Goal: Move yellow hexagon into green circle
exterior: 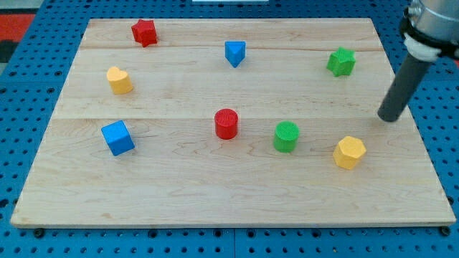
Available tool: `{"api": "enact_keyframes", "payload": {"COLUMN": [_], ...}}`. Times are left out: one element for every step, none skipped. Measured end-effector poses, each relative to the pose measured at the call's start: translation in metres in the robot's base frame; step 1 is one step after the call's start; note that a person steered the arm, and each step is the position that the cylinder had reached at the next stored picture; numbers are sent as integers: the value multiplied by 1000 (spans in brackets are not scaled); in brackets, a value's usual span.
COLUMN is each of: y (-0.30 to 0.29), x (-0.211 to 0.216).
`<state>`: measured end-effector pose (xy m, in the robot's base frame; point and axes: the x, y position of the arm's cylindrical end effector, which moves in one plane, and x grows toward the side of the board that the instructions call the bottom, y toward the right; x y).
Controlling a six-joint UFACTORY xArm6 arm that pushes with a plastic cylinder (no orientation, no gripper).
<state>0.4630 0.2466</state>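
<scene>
I see the pale wooden board (237,193) lying on a blue perforated table (29,79), and my dark rod comes down from the view's top right so that my tip (391,118) rests on the board; it has no jaws and holds nothing, touching no block. The yellow hexagon block (349,152) lies just below and to the left of my tip, apart from it, and the green round cylinder block (286,136) stands near the hexagon on its left side, not touching it. Further to the left are the red cylinder (226,123) and the blue cube (117,137), while the green star-like block (341,61), the blue triangle block (234,53), the red star-like block (144,32) and a yellow block (119,79) of rounded shape stay toward the view's top.
</scene>
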Motion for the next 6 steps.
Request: {"api": "enact_keyframes", "payload": {"y": [-16, -57, -78, -63, -91, -124], "x": [39, 41, 43, 58, 84, 50]}}
